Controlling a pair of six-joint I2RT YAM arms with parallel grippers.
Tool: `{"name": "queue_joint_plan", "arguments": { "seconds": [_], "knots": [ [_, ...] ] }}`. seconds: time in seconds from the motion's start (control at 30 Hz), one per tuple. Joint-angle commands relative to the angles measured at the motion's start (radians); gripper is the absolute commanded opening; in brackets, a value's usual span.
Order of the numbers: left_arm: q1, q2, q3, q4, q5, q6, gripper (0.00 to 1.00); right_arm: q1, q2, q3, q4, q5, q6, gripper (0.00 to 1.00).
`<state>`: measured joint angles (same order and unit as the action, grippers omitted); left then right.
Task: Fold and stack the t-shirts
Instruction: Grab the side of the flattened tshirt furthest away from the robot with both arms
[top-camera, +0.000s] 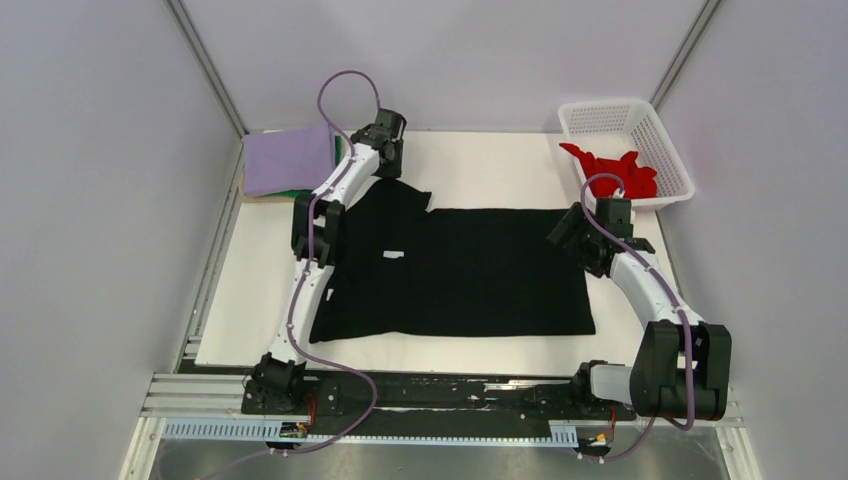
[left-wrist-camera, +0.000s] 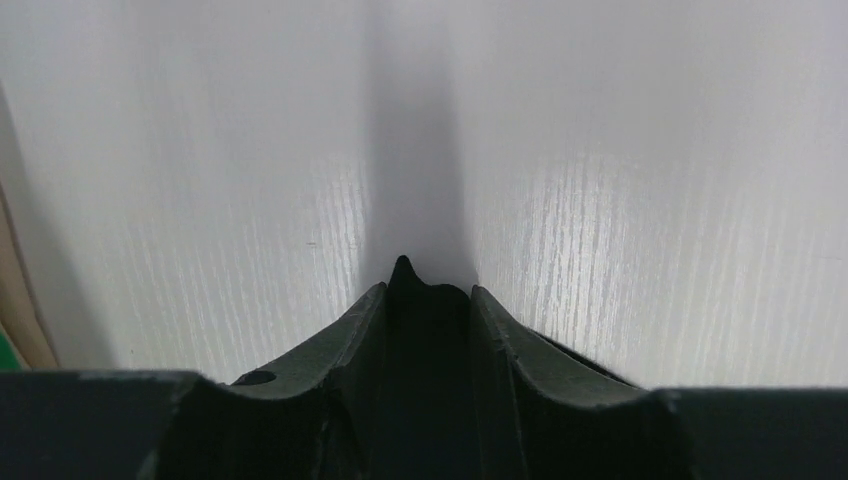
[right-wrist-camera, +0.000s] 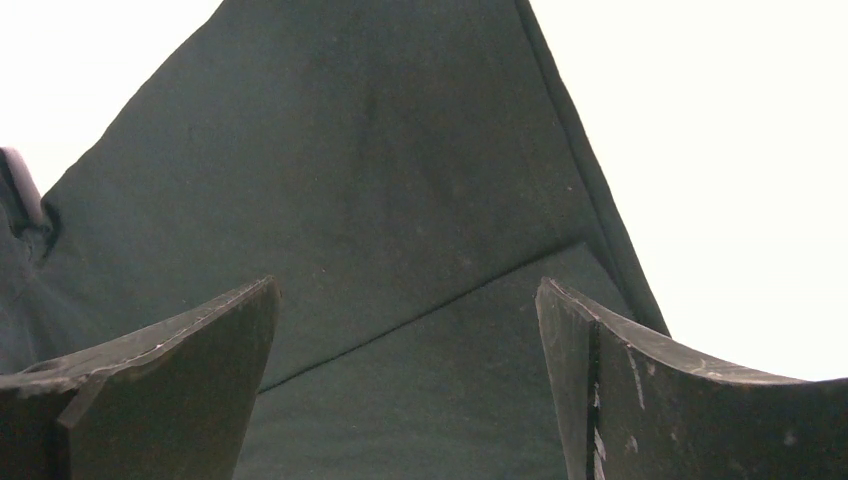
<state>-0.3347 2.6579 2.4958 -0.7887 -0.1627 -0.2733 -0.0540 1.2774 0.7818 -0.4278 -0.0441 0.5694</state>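
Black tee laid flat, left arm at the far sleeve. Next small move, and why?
Probably lower the right gripper and close it on the black t-shirt near its far right corner. Its jaws stand wide open just above the cloth, holding nothing, while the left gripper looks pinched on black cloth at the far sleeve.

Left arm (top-camera: 325, 215) at long reach, right arm (top-camera: 640, 280) folded in short.
Left arm runs from its base to the far left, wrist bent downward; left gripper (left-wrist-camera: 428, 290) has its jaws drawn near together, full closure not clear. Right arm is elbow-out at the right side, wrist angled inward and low; right gripper (right-wrist-camera: 405, 290) has its jaws spread wide.
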Motion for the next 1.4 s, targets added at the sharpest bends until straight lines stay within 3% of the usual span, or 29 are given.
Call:
{"name": "queue_joint_plan", "arguments": {
  "seconds": [0.0,0.1,0.13,0.2,0.47,0.8,0.97,1.2,1.37],
  "knots": [
    [-0.028,0.014,-0.005,-0.079,-0.033,0.045,0.39,-0.003,-0.017,0.015,0.036,0.036,-0.009,1.00],
    [-0.033,0.013,-0.005,-0.086,-0.046,0.064,0.19,-0.003,-0.008,0.029,0.036,0.043,-0.007,1.00],
    [-0.033,0.009,-0.002,-0.088,-0.052,0.067,0.09,-0.003,-0.001,0.037,0.036,0.071,-0.008,1.00],
    [-0.033,-0.008,-0.003,-0.083,-0.062,0.070,0.00,-0.003,0.018,0.059,0.036,0.084,-0.012,1.00],
    [-0.036,-0.201,-0.138,0.025,-0.055,0.065,0.00,0.072,0.234,0.313,-0.070,0.243,-0.006,0.97],
    [-0.038,-0.422,-0.367,0.132,-0.016,0.034,0.00,0.141,0.742,0.830,-0.345,0.541,0.042,0.90],
    [-0.040,-0.492,-0.450,0.156,0.009,0.033,0.00,0.143,0.918,1.016,-0.421,0.564,0.058,0.86],
    [-0.044,-0.580,-0.584,0.192,0.029,0.026,0.00,0.158,0.999,1.065,-0.459,0.576,0.062,0.78],
    [-0.047,-0.623,-0.647,0.211,0.049,0.018,0.00,0.164,0.974,1.010,-0.467,0.588,0.077,0.65]
  ]
}}
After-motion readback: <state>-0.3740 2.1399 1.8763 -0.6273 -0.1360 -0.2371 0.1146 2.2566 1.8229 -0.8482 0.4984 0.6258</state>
